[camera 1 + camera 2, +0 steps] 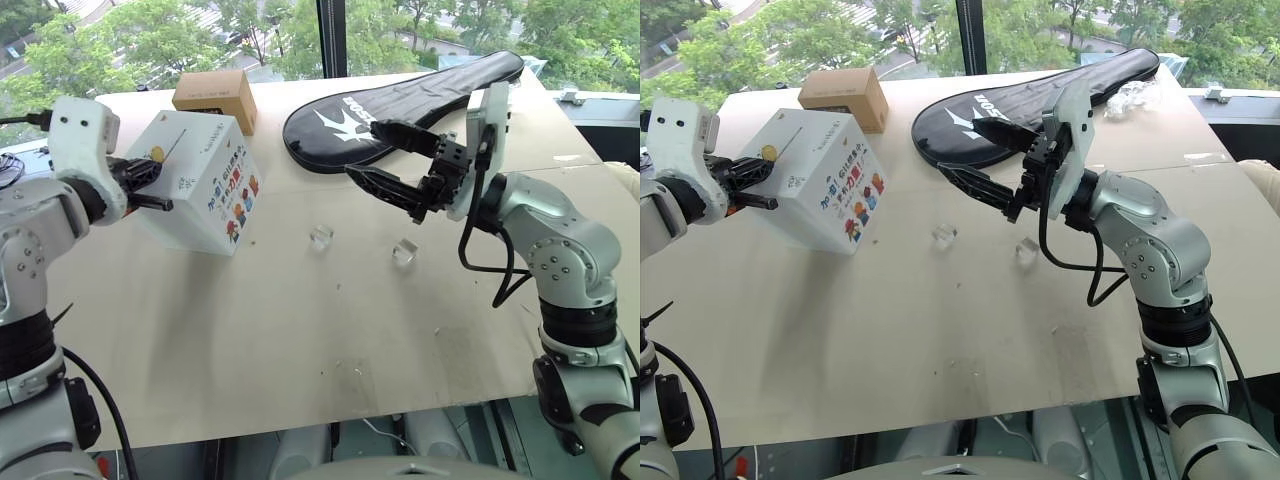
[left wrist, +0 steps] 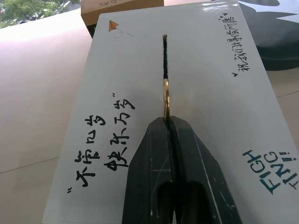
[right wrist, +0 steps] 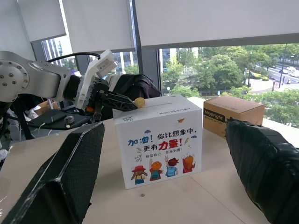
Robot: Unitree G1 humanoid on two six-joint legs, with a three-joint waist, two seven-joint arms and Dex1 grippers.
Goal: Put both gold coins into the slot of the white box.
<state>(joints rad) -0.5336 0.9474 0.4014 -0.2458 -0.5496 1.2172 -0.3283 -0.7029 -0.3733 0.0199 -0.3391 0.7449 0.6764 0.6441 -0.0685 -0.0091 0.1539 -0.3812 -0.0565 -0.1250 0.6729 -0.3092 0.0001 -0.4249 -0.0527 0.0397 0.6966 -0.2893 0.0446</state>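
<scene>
My left gripper (image 2: 167, 122) pinches a thin, shiny gold coin (image 2: 165, 99) on its edge, right at the dark slot (image 2: 164, 58) on top of the smooth white box (image 1: 205, 190). My right gripper (image 1: 378, 150) hangs wide open, holding nothing.

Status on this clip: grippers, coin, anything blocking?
Left gripper shut on coin, edge-on at slot of white box. Right gripper open, empty. Nothing blocking.

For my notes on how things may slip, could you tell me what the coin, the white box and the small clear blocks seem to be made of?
Coin: probably metal, shiny gold edge glinting.
White box: likely smooth card or coated paper, matte, with printed pictures and pen writing.
Clear blocks: seemingly glossy plastic or glass; the table shows through them.
</scene>
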